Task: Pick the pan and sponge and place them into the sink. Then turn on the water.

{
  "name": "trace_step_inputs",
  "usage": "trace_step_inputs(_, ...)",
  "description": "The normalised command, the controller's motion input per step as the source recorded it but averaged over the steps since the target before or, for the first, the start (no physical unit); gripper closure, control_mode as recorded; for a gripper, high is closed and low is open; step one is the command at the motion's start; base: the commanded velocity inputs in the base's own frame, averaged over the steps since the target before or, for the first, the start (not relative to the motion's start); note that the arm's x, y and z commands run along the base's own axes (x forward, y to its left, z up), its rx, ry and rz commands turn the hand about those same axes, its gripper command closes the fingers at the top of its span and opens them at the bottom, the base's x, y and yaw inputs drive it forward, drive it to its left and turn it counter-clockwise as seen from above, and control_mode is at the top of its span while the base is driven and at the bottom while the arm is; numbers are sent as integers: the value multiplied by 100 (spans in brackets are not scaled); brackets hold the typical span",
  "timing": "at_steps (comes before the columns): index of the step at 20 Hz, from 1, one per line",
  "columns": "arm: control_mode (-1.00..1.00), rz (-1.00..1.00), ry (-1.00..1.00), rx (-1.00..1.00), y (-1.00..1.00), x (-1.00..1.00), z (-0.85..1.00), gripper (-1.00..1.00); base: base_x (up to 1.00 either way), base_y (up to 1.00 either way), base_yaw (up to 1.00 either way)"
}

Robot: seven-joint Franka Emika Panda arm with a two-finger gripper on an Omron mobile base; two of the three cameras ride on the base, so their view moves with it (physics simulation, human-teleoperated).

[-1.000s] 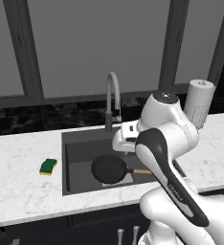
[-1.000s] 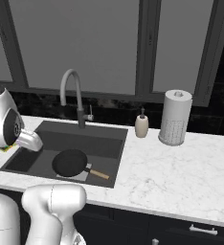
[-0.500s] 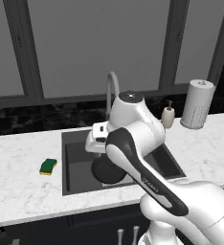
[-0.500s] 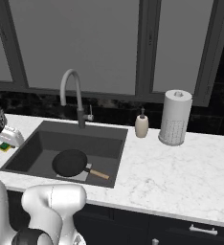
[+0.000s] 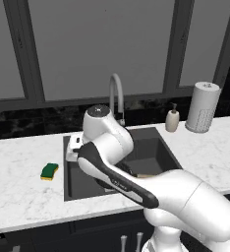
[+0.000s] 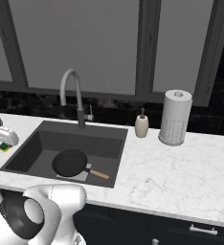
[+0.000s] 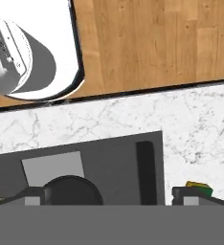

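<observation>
Hand (image 7: 106, 201) wide open between sponge and round black pan (image 6: 70, 162) in matte grey sink (image 6: 44, 141)

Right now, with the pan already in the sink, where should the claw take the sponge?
Probably from straight above, across the short sides of the sponge. It lies flat, green face up, on the counter left of the sink, with bare marble all around it, so the open claw can straddle the block and close on its two long edges.
</observation>
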Motion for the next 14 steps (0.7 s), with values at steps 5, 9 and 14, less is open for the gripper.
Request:
trace_step_inputs(5,-100,0,0,-3,45,27,-49,-100,0,0,0)
trace_step_inputs(9,-100,-2,0,-1,27,22,-40,-100,0,0,0)
trace_step_inputs(14,-100,-5,-6,0,35,32,-19,-100,0,0,0)
